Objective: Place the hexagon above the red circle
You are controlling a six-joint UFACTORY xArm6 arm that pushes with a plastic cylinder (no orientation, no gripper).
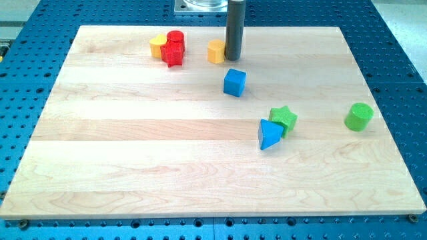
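My tip: my tip [233, 57] is at the top of the board, touching the right side of the yellow hexagon [216, 51].
Claw: I have no claw, only a straight rod, so nothing can open or pinch.
Yellow hexagon: it sits near the view's top edge, to the right of the red circle [175, 37], with a gap between them.
Red circle: it stands at the top left, touching a red star [173, 55] just below it and a yellow heart [158, 45] on its left.
Done so far: I think the job is only part done. The hexagon is near the red circle, but beside it and a bit lower, not above it.
Left to do: I think I must push the hexagon left and up, past the top of the circle.
Other blocks: the blue cube [234, 83], green star [283, 119], blue triangle [269, 135] and green circle [359, 117] are well apart from this.
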